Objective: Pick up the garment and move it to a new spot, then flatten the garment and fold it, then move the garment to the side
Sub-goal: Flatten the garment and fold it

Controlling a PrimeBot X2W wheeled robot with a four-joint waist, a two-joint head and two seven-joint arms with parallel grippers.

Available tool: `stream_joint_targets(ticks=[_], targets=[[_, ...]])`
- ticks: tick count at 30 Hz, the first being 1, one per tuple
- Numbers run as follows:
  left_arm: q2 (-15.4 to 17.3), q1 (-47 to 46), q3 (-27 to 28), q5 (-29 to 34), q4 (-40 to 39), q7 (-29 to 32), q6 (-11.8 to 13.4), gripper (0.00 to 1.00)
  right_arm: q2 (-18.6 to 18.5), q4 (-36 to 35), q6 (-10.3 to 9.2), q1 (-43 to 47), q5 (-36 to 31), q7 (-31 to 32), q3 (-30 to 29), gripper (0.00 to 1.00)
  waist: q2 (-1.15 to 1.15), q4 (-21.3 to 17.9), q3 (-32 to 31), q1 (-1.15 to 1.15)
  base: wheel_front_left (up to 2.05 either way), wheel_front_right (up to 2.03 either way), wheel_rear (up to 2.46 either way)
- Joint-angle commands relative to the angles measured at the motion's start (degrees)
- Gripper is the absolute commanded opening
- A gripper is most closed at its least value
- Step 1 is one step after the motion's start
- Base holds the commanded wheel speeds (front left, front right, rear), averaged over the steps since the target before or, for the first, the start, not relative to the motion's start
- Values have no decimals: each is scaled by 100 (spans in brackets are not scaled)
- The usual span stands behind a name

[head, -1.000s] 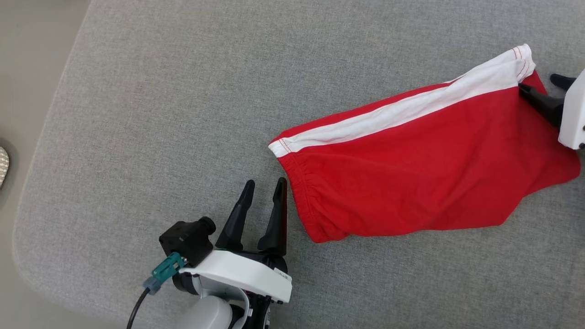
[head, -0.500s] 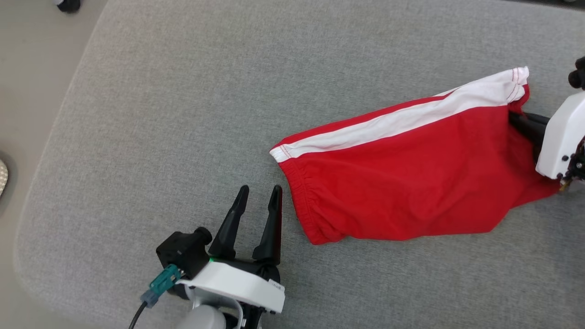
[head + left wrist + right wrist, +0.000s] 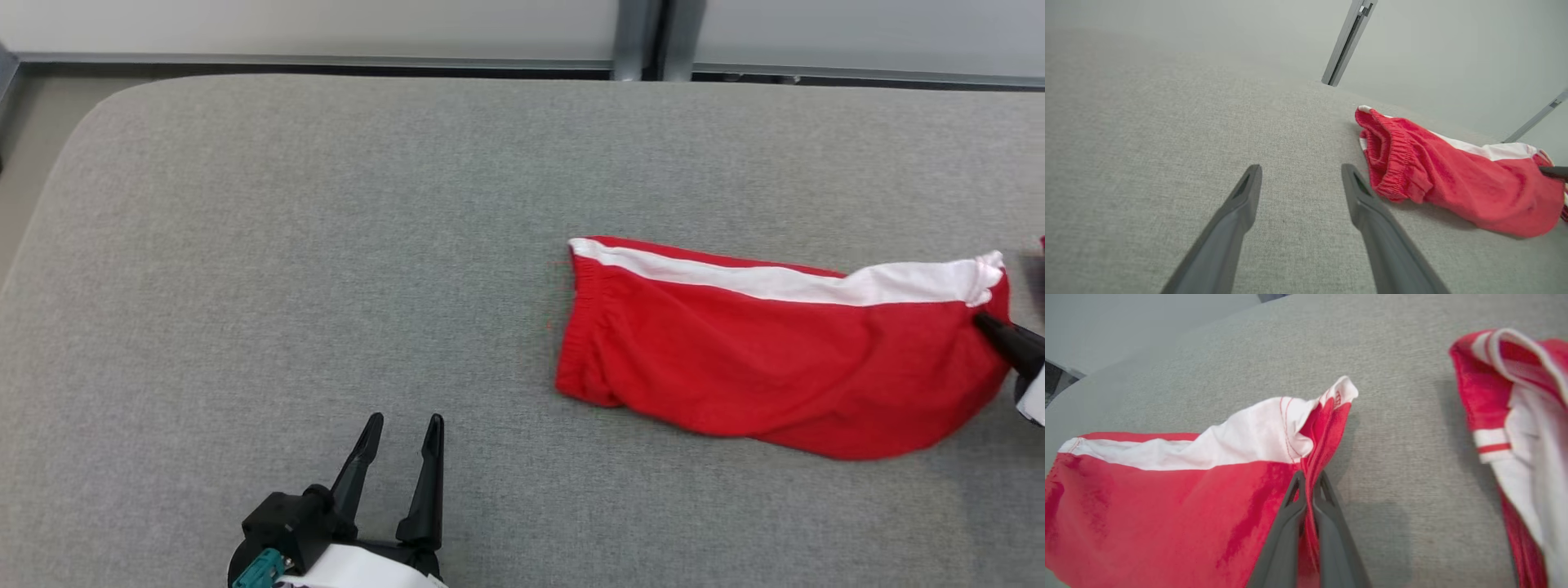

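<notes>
Lying on a grey padded surface (image 3: 286,245), right of centre in the head view, a red garment (image 3: 775,359) with a white side stripe has its long axis running left to right. Its gathered elastic waistband points toward the robot's left and its hem end toward the right; the white stripe follows the far edge. The right gripper (image 3: 1308,479) has its fingers pinched tight on the hem corner, cloth bunched between them. The left gripper (image 3: 404,420) is at the near side, fingers spread and holding nothing, apart from the waistband. Another red and white cloth (image 3: 1515,416) lies near the hem.
</notes>
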Motion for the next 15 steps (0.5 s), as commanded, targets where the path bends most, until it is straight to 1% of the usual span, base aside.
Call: stream_joint_targets(ticks=[1,4,6,8,11,12,13,14,15], targets=[[23,90,42,65,-31,-9,-35,100,9,108,11,84,27,-66,-138,0,0,-146,-74,0,0,0,0],[-34,191,50,132,-25,-9,-73,100,-35,369,11,146,23,-127,-486,0,0,-158,-65,0,0,0,0],[-94,221,49,152,9,-9,-103,100,-36,357,11,140,121,-116,-717,0,0,-144,-93,0,0,0,0],[-172,289,67,131,47,-9,-130,100,-51,80,11,192,229,27,-861,0,0,-140,-142,0,0,0,0],[-265,379,121,150,92,-9,-149,100,51,-648,11,337,475,417,-966,0,0,-189,-238,0,0,0,0],[-265,379,121,150,92,-9,-149,100,51,-648,11,337,475,417,-966,0,0,-189,-238,0,0,0,0],[-316,410,139,177,129,-9,-179,100,165,-1092,11,412,570,684,-1051,0,0,-227,-288,0,0,0,0],[-342,416,124,183,162,-8,-195,100,258,-1277,11,444,533,812,-1069,0,0,-232,-305,0,0,0,0],[-342,416,124,183,162,-8,-195,100,258,-1277,11,444,533,812,-1069,0,0,-232,-305,0,0,0,0]])
